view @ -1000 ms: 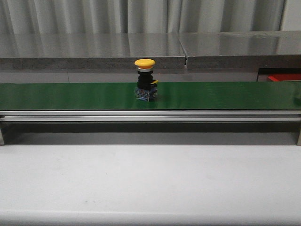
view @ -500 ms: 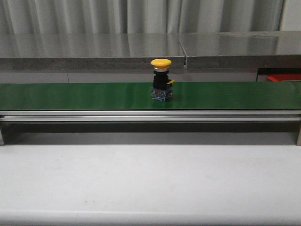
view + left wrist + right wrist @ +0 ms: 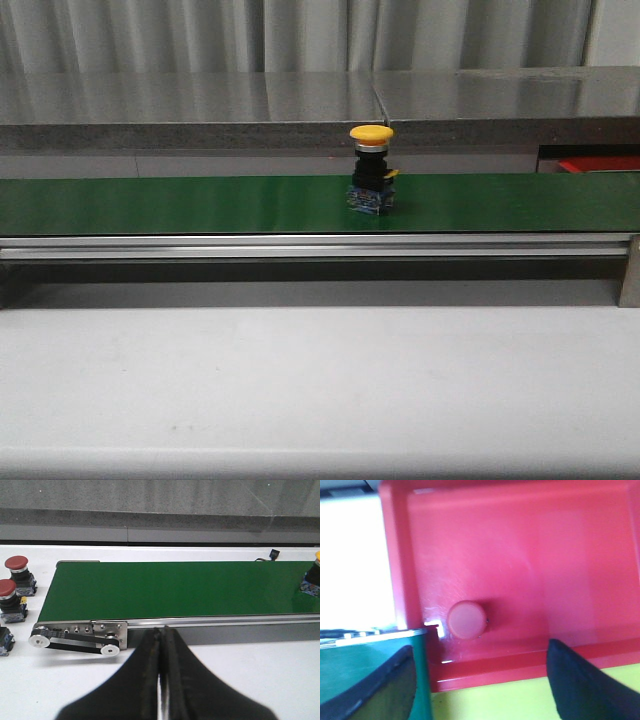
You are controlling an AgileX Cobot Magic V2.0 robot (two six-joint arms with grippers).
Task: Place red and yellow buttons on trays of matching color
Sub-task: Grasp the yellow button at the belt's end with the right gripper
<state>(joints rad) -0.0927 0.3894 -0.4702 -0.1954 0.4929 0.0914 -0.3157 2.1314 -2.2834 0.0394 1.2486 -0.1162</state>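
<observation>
Yellow button (image 3: 371,170) stands upright on green belt (image 3: 200,204). Left hand (image 3: 161,645) together; right hand (image 3: 480,680) apart above red tray (image 3: 520,555).

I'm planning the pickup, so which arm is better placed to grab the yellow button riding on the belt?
Probably the right. The yellow button stands right of the belt's middle. The right gripper hangs open over the red tray by the belt's end. The left gripper is shut at the far end.

I see the green belt (image 3: 200,203) side-on from the front; my left wrist camera shares it, my right looks straight down, close, beside its end (image 3: 370,675).
</observation>
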